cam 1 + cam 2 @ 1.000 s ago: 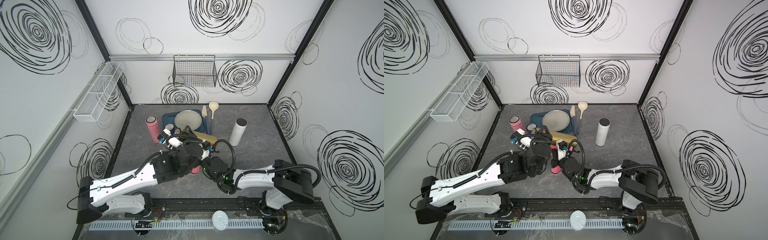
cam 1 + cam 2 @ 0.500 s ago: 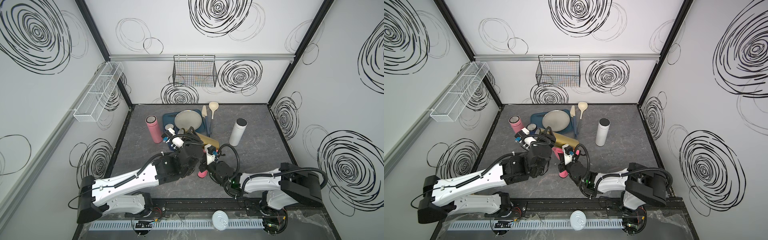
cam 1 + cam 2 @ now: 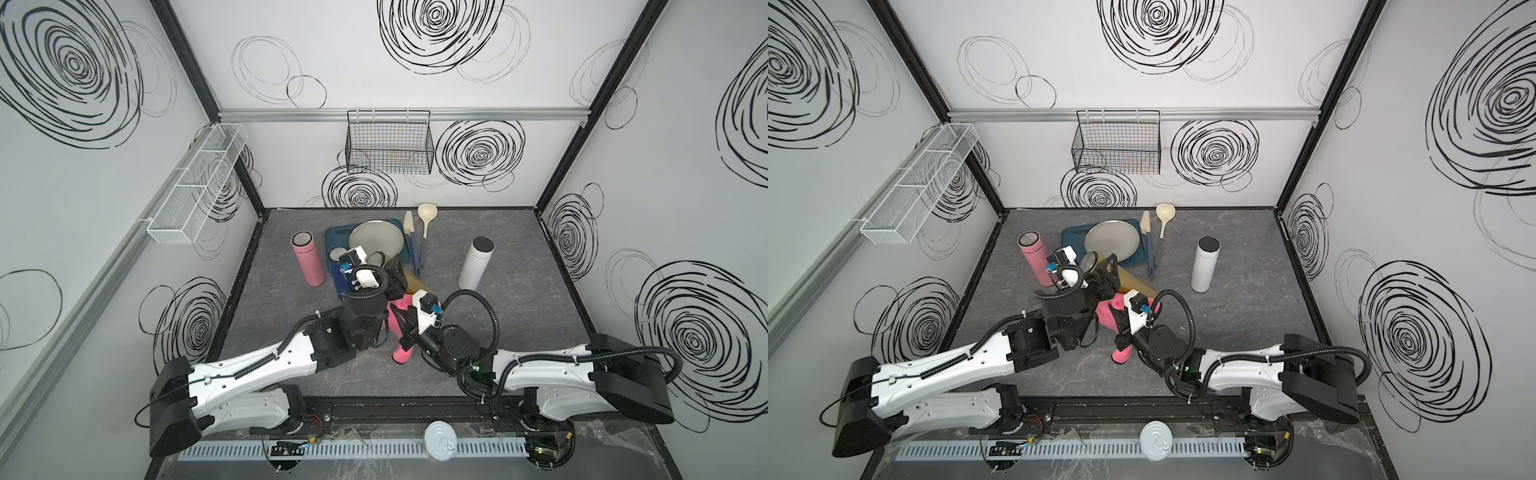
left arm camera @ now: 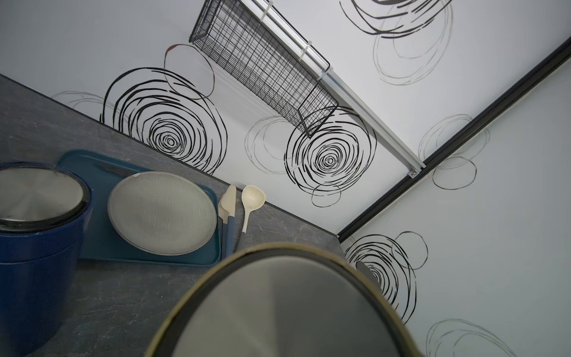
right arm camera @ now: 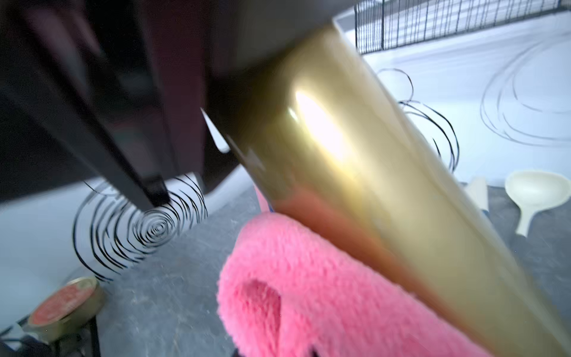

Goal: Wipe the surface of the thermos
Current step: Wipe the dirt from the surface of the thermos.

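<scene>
Both clamped as before: left tool [image 3: 1106,272] on thermos [image 3: 1136,286], right tool [image 3: 1121,324] on cloth [image 3: 1119,355], more cloth showing.

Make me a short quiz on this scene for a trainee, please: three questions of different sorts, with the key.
1. True or false: the gold thermos stands upright, with no gripper on it.
2. What is the right gripper shut on? A) the ladle B) the pink cloth C) the white thermos
3. Fill in: the plate lies on the blue ____.
Key: 1 false, the left gripper holds it tilted. 2 B. 3 tray.
</scene>
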Action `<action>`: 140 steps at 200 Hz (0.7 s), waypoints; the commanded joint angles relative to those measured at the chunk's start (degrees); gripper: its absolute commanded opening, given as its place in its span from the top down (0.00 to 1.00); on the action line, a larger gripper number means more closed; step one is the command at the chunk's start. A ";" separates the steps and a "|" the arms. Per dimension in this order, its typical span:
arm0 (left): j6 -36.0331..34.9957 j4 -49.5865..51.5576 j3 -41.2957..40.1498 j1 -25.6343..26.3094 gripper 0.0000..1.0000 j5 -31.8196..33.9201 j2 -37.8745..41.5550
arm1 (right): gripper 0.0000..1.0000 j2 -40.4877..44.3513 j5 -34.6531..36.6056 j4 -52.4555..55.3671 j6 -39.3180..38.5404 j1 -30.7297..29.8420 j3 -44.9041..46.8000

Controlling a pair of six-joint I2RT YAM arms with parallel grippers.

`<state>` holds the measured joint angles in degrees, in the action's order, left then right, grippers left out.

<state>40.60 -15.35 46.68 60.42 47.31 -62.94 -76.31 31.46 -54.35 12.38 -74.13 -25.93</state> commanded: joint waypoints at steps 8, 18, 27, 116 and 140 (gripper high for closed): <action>-11.23 -11.85 -2.42 -0.90 1.00 -4.98 3.84 | 1.00 3.61 8.53 -0.12 2.25 0.20 1.00; -14.19 -14.68 -3.58 -1.05 1.00 -6.68 4.01 | 1.00 4.75 7.27 0.16 0.57 -0.62 -0.18; -16.05 -18.09 -4.78 -1.18 1.00 -8.63 4.26 | 1.00 5.71 5.90 -0.17 -1.17 -1.43 -1.37; -27.49 -32.83 -11.58 -4.23 1.00 -27.08 4.98 | 1.00 8.91 1.15 0.89 12.17 6.54 8.47; -28.63 -35.36 -12.05 -5.52 1.00 -32.59 4.13 | 1.00 12.04 2.37 3.54 11.80 5.44 8.79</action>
<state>13.34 -38.65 34.06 55.00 25.76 -59.27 -67.02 30.50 -51.57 21.58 -68.71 -17.08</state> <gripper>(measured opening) 0.677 0.092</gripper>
